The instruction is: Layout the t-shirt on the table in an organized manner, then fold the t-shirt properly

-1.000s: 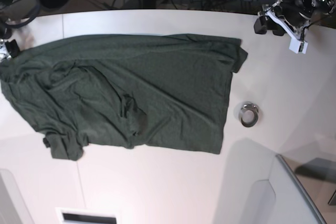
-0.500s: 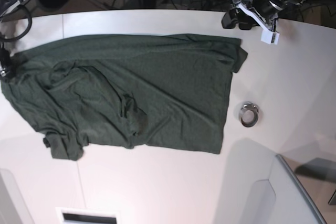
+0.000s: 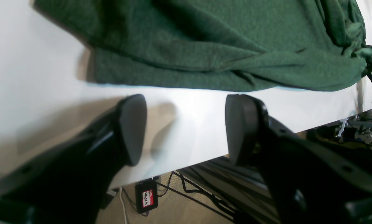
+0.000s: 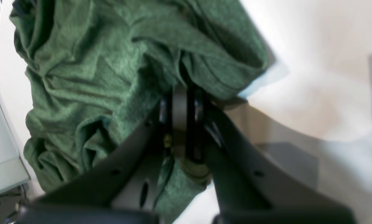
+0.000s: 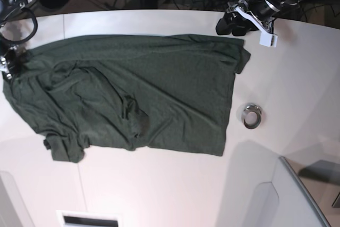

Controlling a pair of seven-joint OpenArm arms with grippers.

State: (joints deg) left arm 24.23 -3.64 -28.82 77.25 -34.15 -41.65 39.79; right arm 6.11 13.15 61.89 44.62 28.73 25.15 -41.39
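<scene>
The right gripper (image 4: 189,93) (jaws clamped on cloth) grips the t-shirt (image 5: 175,83), the left gripper's (image 3: 186,130) jaws spread apart.

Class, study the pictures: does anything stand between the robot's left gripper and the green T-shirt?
Nothing visible does. The left gripper stands open beside the T-shirt's near edge, with only bare tabletop showing between its fingers and the cloth.
</scene>
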